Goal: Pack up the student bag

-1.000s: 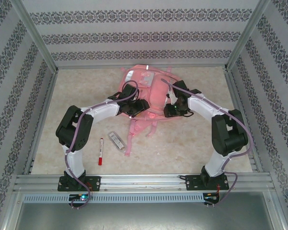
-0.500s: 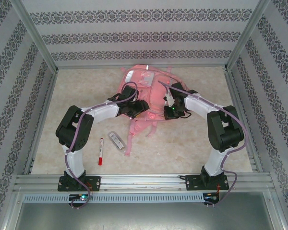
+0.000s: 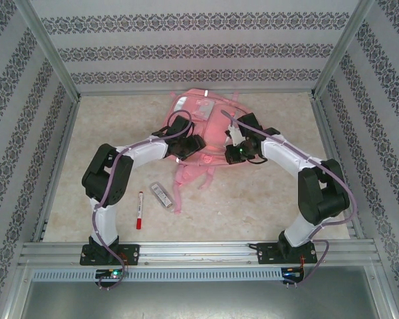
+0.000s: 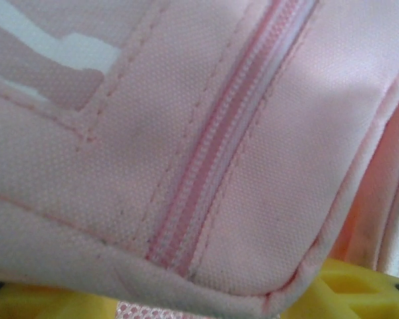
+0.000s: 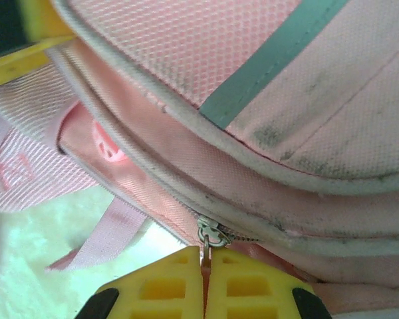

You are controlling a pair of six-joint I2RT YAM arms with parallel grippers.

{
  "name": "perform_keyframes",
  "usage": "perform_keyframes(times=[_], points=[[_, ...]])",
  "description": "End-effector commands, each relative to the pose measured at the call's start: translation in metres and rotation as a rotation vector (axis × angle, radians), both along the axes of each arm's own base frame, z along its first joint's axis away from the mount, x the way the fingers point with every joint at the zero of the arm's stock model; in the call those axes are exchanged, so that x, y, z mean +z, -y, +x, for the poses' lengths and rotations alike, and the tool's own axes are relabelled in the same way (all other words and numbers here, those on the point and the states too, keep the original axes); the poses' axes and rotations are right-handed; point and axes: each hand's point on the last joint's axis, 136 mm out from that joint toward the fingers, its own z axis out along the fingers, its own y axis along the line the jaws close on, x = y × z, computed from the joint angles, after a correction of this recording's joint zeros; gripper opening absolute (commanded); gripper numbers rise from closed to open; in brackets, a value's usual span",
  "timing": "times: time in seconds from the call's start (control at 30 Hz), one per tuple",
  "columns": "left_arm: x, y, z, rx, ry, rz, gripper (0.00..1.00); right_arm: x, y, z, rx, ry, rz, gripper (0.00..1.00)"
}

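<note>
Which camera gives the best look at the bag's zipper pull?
Right wrist: the zipper pull is close up, pinched by the right hand. The top view makes it too small; the left wrist shows zipper teeth.

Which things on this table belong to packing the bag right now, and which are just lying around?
In hand: student bag; its zipper pull, pinched by the shut right gripper.
Lying about, untouched: red marker; small silver object beside it. Both may be for packing.

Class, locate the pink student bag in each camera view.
Top external: student bag, upper centre.
Left wrist: its fabric close up, with a diagonal zipper.
Right wrist: upper frame; zipper pull pinched between right fingers, bottom centre.
Shared landmark: pink zippers, both wrist views.
</note>
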Motion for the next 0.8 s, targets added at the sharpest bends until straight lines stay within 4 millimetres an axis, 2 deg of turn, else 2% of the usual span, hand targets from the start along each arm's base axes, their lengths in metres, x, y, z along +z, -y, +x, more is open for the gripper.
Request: perform_keyframes(times=[0.0,0.03,0.13,0.2,0.27,0.43,0.57,0.67,0.77], points=[[-0.018,-0.033,0.017,0.143,-0.008,0.134,0.56,0.017,-0.021,-0.012,0.074,0.045,0.065,0.0],[-0.02,-0.038,0.018,0.153,-0.013,0.167,0.53,0.016,-0.02,-0.013,0.066,0.051,0.051,0.0],[-0.023,-0.045,0.02,0.131,-0.004,0.235,0.29,0.008,-0.01,-0.015,0.013,0.046,-0.003,0.0],[-0.022,-0.05,0.021,0.113,0.013,0.269,0.12,-0.002,0.004,-0.017,-0.027,0.045,-0.078,0.0],[-0.015,-0.056,0.022,0.097,0.037,0.29,0.01,-0.01,0.019,-0.019,-0.057,0.046,-0.154,0.0],[0.008,-0.063,0.029,0.043,0.063,0.221,0.0,-0.019,0.053,-0.02,-0.153,0.071,-0.287,0.0],[0.016,-0.069,0.037,-0.047,0.058,0.166,0.0,-0.017,0.075,-0.013,-0.26,0.077,-0.273,0.0],[0.009,-0.083,0.046,-0.088,0.048,0.141,0.0,-0.012,0.077,-0.008,-0.269,0.083,-0.249,0.0],[-0.002,-0.103,0.065,-0.09,0.008,0.125,0.0,-0.005,0.068,-0.005,-0.231,0.091,-0.211,0.0]])
